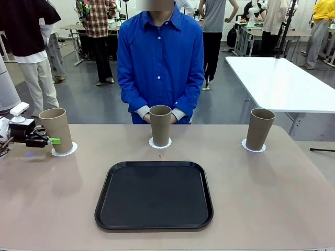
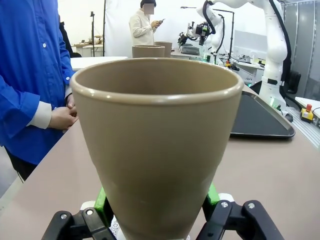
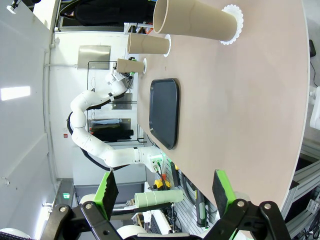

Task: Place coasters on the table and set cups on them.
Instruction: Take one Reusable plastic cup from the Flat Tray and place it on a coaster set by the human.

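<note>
Three cups stand upright on the table (image 1: 272, 198), each on its own coaster. The left cup (image 1: 56, 130) sits on the left coaster (image 1: 65, 149) near the table's left edge. The middle cup (image 1: 160, 125) stands on the middle coaster (image 1: 159, 143) just in front of the person's (image 1: 159, 57) clasped hands. The right cup (image 1: 259, 128) rests on the right coaster (image 1: 253, 147) at the far right.

The left gripper (image 1: 54, 140) reaches in level from the left edge, low over the table, its jaws clamped on the base of the left cup; in the left wrist view a green pad (image 2: 101, 201) presses each side.

The right gripper (image 3: 162, 192) hangs off the table's side with its wrist rolled sideways, jaws spread wide and holding nothing.

A black tray (image 1: 154, 195) lies at the near middle.
</note>
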Robot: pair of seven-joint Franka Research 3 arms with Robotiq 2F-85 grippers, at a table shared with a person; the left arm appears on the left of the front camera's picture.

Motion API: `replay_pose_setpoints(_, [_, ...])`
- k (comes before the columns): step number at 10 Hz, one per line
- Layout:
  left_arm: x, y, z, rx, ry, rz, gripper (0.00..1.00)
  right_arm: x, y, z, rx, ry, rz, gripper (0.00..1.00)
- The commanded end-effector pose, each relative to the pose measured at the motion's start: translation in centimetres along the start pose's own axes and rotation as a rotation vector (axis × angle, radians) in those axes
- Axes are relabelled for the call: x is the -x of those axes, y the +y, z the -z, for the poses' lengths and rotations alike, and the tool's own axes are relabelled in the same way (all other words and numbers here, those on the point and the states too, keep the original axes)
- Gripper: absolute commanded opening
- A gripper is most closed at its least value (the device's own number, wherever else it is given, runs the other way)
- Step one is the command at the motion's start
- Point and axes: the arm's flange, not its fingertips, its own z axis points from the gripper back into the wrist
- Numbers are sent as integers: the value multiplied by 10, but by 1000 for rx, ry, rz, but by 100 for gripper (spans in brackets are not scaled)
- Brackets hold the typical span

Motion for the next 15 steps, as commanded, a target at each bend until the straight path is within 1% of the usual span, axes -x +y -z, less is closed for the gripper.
replay_pose_setpoints(1, [2,2,-3,30,10,28,84,0,1,-1,4,-1,7,100])
replay_pose_setpoints(9, [11,9,-1,37,42,25,84,0,1,-1,4,-1,7,100])
replay_pose_setpoints(11, [12,9,-2,39,47,19,100,0,1,-1,4,-1,7,100])
replay_pose_setpoints(15, [13,10,-2,46,47,-1,100,0,1,-1,4,-1,7,100])
